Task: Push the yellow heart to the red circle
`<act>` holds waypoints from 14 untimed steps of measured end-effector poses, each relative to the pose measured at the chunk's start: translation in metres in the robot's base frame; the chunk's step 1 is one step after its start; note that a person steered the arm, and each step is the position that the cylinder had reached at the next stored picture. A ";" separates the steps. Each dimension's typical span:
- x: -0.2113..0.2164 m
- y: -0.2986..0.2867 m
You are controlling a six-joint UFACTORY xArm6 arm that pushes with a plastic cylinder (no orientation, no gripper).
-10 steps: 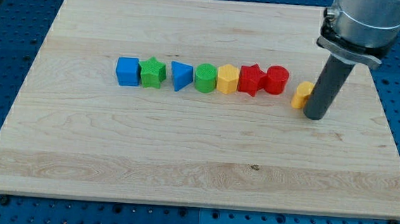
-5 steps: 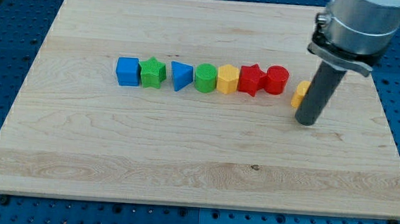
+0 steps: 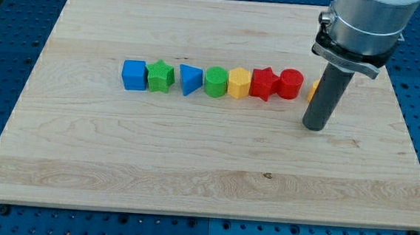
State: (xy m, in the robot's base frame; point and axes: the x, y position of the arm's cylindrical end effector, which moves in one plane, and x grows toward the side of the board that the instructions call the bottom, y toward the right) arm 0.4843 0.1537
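The yellow heart (image 3: 313, 89) lies right of the row of blocks, and my rod hides nearly all of it; only a sliver shows at the rod's left edge. The red circle (image 3: 291, 84) ends the row on the right, a small gap left of the heart. My tip (image 3: 314, 128) rests on the board just below the heart and to the lower right of the red circle.
A row runs along the middle of the wooden board (image 3: 191, 168): blue square (image 3: 133, 75), green star (image 3: 159, 76), blue triangle (image 3: 190, 80), green circle (image 3: 215, 81), yellow hexagon (image 3: 239, 83), red star (image 3: 263, 83), then the red circle.
My tip has slid left and toward the view's bottom, from the heart's right side to below it. The rod now covers most of the heart. The heart has shifted slightly toward the view's top; the other blocks have not visibly moved.
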 end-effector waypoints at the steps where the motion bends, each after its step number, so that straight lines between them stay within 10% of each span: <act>1: -0.004 0.014; 14: -0.046 0.048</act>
